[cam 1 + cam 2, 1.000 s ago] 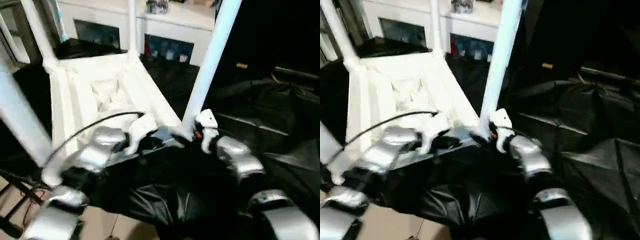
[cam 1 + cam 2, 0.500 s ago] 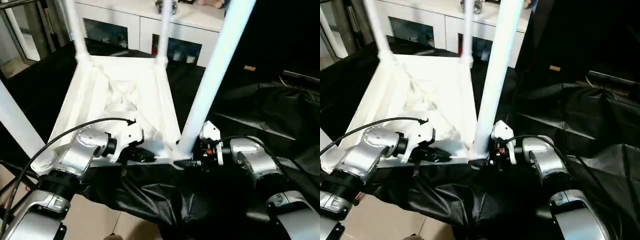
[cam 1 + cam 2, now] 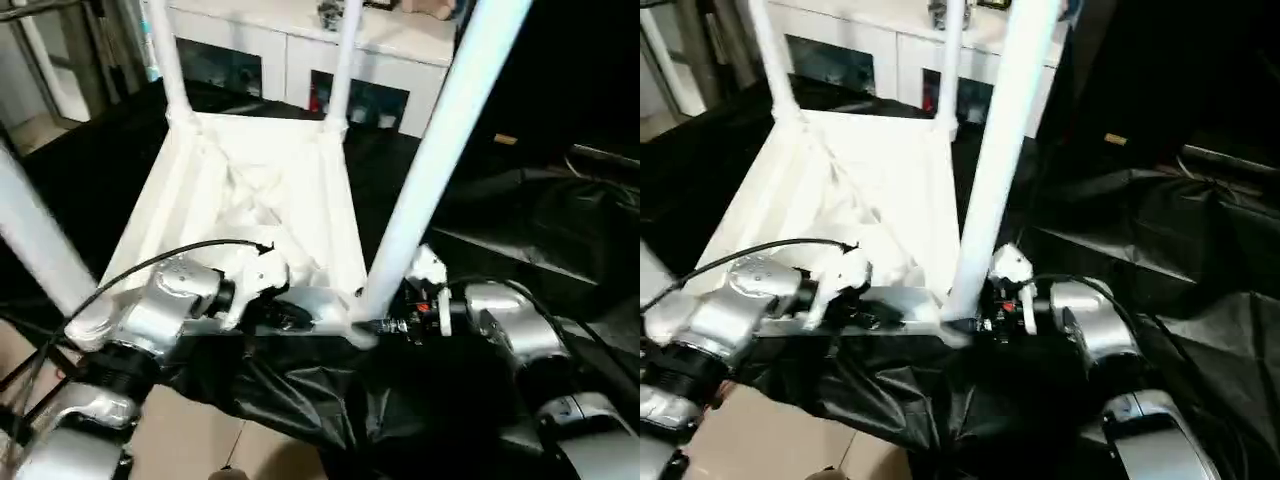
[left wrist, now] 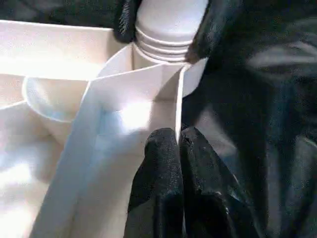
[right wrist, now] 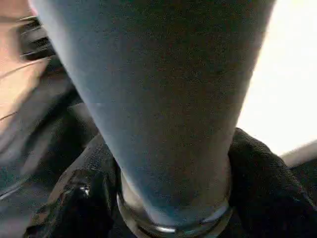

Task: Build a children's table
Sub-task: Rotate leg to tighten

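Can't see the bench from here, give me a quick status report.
Left gripper shut on tabletop rim. Right gripper around near leg at its base. Four legs upright. Nothing in the way.

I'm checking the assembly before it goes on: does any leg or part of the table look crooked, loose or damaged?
One thing: in the left wrist view, the near right leg shows thread rings above its corner socket, so it seems not fully seated. The right end effector grips its base. The tabletop lies underside up, undamaged.

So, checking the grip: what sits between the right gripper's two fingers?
The base of a white leg, seated in the tabletop's near corner socket, fingers either side; right wrist view.
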